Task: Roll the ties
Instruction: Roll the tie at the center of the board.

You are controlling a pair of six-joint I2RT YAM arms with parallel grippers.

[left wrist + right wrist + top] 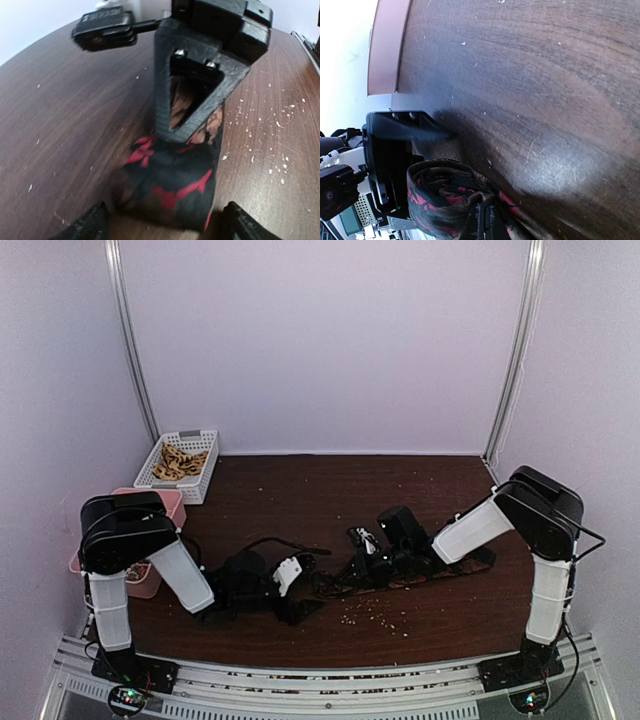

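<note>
Supporting surface: table (pixel 300 490), dark wood; bare boards run from mid-frame up to the back wall.
Basket: white basket (pixel 190 492), upper left, at the table's back edge.
Tie: tie (pixel 170 185), black with red marks, lower middle, trailing toward the right edge.
Left gripper: left gripper (pixel 165 220), jaws spread, one finger either side of the bunched end.
Right gripper: right gripper (pixel 487 215), jaws pressed together, pinching the tie.
Crumbs: crumbs (pixel 375 615), near the front edge.
</note>
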